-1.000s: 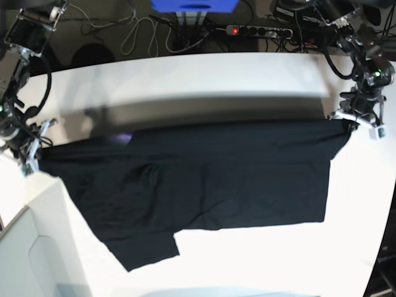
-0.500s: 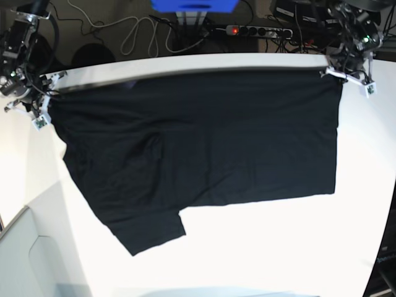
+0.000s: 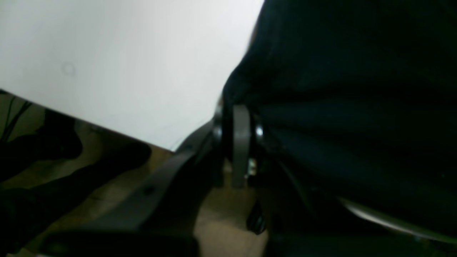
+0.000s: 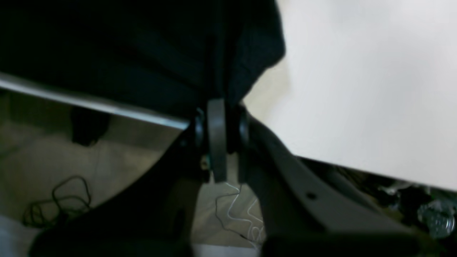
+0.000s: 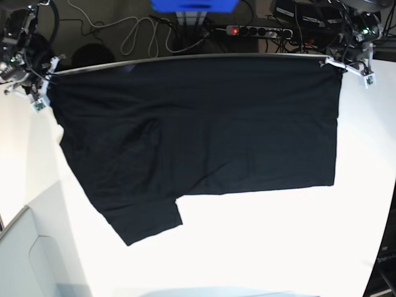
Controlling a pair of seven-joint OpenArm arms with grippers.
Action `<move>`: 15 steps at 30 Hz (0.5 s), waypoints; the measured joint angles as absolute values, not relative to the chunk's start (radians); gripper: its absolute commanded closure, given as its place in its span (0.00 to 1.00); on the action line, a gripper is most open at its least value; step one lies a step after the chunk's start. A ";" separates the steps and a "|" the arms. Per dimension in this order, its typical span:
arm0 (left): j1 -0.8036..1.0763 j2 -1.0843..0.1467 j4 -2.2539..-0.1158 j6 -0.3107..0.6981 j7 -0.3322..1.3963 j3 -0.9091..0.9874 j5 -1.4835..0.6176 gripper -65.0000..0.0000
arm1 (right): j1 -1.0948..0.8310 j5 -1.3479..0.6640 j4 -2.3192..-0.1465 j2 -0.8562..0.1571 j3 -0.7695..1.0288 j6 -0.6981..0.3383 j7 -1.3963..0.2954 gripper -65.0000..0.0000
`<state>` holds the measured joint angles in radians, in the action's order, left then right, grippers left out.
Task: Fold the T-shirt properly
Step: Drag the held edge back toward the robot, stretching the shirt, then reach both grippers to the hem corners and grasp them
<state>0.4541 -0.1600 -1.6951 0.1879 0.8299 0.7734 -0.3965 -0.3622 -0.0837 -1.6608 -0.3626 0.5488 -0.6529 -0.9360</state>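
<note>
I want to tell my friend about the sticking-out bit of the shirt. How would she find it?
Look at the big white table, mostly covered by the spread-out black T-shirt. Follow the shirt's front edge toward the picture's left until a short flap juts out toward you: that is the sleeve. It is the only part poking past the straight edge.

No readable text, labels, brands or numbers in any view. T-shirt (image 5: 198, 130) shows only its plain black side; nothing printed is visible on it. Small tags on the gripper fingers at the worktop's (image 5: 260, 247) far corners are too small to read.
</note>
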 measured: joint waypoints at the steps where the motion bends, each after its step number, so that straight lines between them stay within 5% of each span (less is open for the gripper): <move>1: 0.454 -0.160 -1.695 0.188 0.835 0.773 -0.401 1.00 | -0.365 -0.083 -1.661 -0.362 0.556 -0.653 -0.936 0.97; 4: 0.454 -0.158 -1.695 0.188 0.836 0.773 -0.400 0.99 | -0.364 -0.083 -1.661 -0.356 0.570 -0.653 -0.943 0.79; 10: 0.455 -0.160 -1.695 0.184 0.831 0.775 -0.388 0.57 | -0.369 -0.064 -1.734 -0.351 0.606 -0.654 -0.951 0.32; 15: 0.454 -0.160 -1.711 0.184 0.832 0.776 -0.387 0.51 | -0.367 -0.065 -1.836 -0.311 0.660 -0.654 -0.951 0.24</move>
<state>0.4541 -0.1596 -1.7107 0.1844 0.8318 0.7757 -0.3870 -0.3668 -0.0654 -1.8359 -0.3107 0.6598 -0.6540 -0.9508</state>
